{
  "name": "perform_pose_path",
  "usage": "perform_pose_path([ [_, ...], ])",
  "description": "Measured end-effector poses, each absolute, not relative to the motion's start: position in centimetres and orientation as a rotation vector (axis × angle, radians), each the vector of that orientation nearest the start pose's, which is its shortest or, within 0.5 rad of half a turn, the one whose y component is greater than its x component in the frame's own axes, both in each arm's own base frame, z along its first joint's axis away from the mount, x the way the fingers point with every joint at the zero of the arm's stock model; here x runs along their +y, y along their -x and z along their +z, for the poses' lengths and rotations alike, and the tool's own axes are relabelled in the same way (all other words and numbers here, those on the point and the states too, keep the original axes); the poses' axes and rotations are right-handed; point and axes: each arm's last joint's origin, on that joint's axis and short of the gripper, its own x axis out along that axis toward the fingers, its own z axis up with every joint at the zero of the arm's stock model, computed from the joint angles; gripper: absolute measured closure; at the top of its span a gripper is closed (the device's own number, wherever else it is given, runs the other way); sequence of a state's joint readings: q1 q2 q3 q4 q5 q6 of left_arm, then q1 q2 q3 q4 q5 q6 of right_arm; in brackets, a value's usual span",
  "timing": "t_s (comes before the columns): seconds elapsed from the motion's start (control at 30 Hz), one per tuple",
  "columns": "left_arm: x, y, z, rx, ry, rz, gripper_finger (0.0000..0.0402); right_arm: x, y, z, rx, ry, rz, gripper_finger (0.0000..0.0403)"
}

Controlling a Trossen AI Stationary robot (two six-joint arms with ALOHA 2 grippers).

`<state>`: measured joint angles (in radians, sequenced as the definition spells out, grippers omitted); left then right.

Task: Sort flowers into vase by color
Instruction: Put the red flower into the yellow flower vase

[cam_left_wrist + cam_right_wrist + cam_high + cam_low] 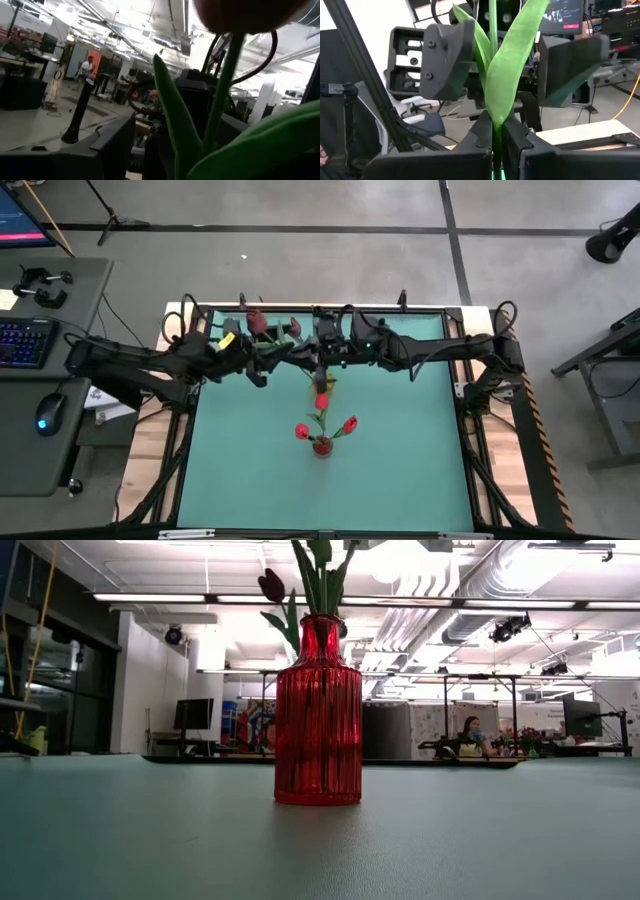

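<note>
One red ribbed glass vase (322,446) stands near the middle of the teal desk (400,470). From above, three bright red tulip heads show around it: one at 9 o'clock of the vase (302,431), one at 2 o'clock (349,424), and one at 12 o'clock (322,401), higher on its stem. In the low view a dark maroon bud (271,585) also rises above the vase neck among green leaves.

The right claw (494,131) hangs over the desk at 12 o'clock of the vase, its fingers pressed shut on the thin stem of a tulip (507,75) with broad green leaves. The left claw (262,362) sits just beside it toward 9 o'clock, spread wide around the same tulip (220,95); whether it actually grips the stem I cannot tell. Near it are two or so darker maroon and pink heads (257,321).

The desk surface is plain matte teal. Beyond it lies an open workshop with bright ceiling lights, monitors, and a seated person (470,735) far behind.
</note>
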<state>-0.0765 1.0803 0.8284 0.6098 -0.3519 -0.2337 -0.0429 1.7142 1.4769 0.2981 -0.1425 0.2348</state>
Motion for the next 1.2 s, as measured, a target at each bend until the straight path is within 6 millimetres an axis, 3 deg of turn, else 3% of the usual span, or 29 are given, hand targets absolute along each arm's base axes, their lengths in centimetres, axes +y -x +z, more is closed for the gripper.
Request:
perform_pose_path([
  [0.13, -0.7, -23.1, 36.9, -0.38, 0.309, 0.268, 0.0186, -1.3, -40.5, 37.2, -0.048, -0.229, 0.113, 0.0403],
  [0.33, -0.4, -21.7, 37.4, -0.352, 0.262, 0.31, 0.0379, -1.4, -40.5, 37.3, -0.051, -0.247, 0.132, 0.0374],
  [0.43, -0.2, -20.9, 37.8, -0.362, 0.26, 0.323, 0.0387, -1.3, -40.3, 37.6, -0.057, -0.277, 0.151, 0.0322],
  [0.57, 0.0, -19.3, 38.6, -0.378, 0.233, 0.352, 0.0399, -1.6, -39.6, 38.5, -0.075, -0.315, 0.132, 0.0223],
  [0.7, 0.3, -17.2, 39.3, -0.383, 0.196, 0.407, 0.0401, -2.2, -38.0, 40.7, -0.166, -0.242, 0.077, 0.0124],
  [0.8, 0.4, -15.6, 39.6, -0.378, 0.17, 0.419, 0.0401, -2.8, -36.5, 42.4, -0.218, -0.207, 0.043, 0.0072],
  [0.93, 0.5, -13.8, 39.9, -0.374, 0.16, 0.424, 0.0401, -3.4, -34.3, 44.5, -0.289, -0.2, 0.003, 0.0039],
  [1.2, 0.0, -12.8, 40.2, -0.395, 0.136, 0.228, 0.0401, -3.3, -30.5, 47.8, -0.396, -0.186, 0.006, 0.0034],
])
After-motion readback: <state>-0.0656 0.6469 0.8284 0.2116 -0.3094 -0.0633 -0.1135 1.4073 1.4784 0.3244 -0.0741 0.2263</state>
